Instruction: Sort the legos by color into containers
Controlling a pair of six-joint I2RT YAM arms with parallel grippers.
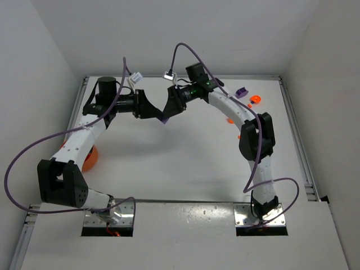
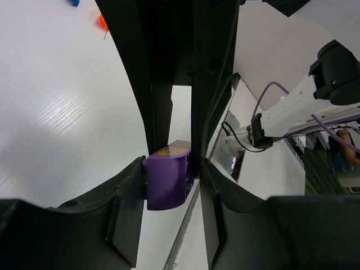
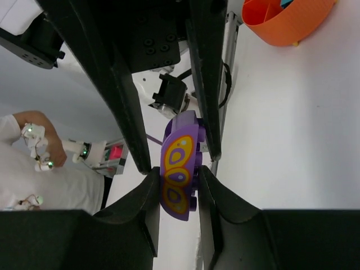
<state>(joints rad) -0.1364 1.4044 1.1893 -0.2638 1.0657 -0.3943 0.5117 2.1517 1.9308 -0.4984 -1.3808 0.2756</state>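
The right tool (image 3: 178,173) is clenched on a purple piece (image 3: 180,149) printed with a yellow-and-orange butterfly wing. Its two fingers press against the piece's opposite edges.

The left tool (image 2: 170,169) meets it nose to nose, and its fingers (image 2: 126,214) straddle the same piece. In the left wrist view they look snug on both sides. In the right wrist view a gap shows beside one of them, so I cannot tell whether the left tool grips the piece or only brackets it.

From above, the two tools come together at about 12 o'clock over the white tabletop (image 1: 185,163). The left arm reaches in from 9 o'clock and the right arm from 3 o'clock. The piece shows as a purple sliver at their tips, held off the surface.

The orange bowl (image 1: 90,159) sits at 8 o'clock, half hidden behind the left arm. In the right wrist view it lies at 1 o'clock of the frame, well apart from the held piece.

Loose legos lie at 2 o'clock on the tabletop: a purple brick (image 1: 242,91) with an orange bit (image 1: 256,100) near it, and an orange speck (image 1: 230,120) just beside the right arm. The left wrist view shows a blue bit (image 2: 75,3) and an orange chip (image 2: 103,20) at 11 o'clock of its frame.
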